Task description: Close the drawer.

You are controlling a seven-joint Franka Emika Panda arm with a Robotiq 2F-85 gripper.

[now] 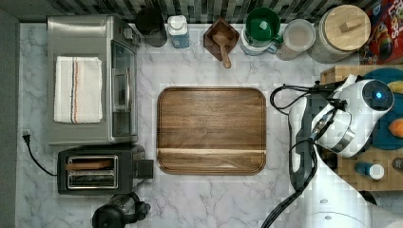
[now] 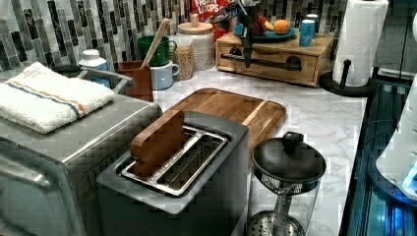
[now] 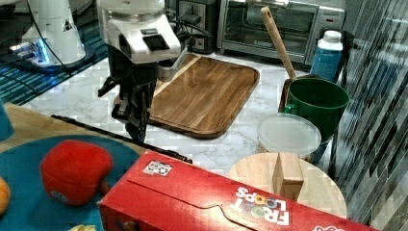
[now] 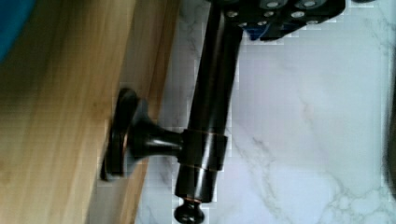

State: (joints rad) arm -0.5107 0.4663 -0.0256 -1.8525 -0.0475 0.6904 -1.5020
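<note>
Inspecting the closing stage: the gripper (image 2: 247,55) hangs at the dark bar handle (image 4: 209,112) of the drawer (image 2: 268,73). The drawer sits directly behind the gripper, in the light wooden box under the blue plate (image 2: 269,36). The gripper is closed at the bar. The drawer front sits flush with its box. The cutting board (image 1: 211,130) lies well apart, on the gripper's other side. In my judgement the closing push is complete. The next move calls for no further press on the front.
</note>
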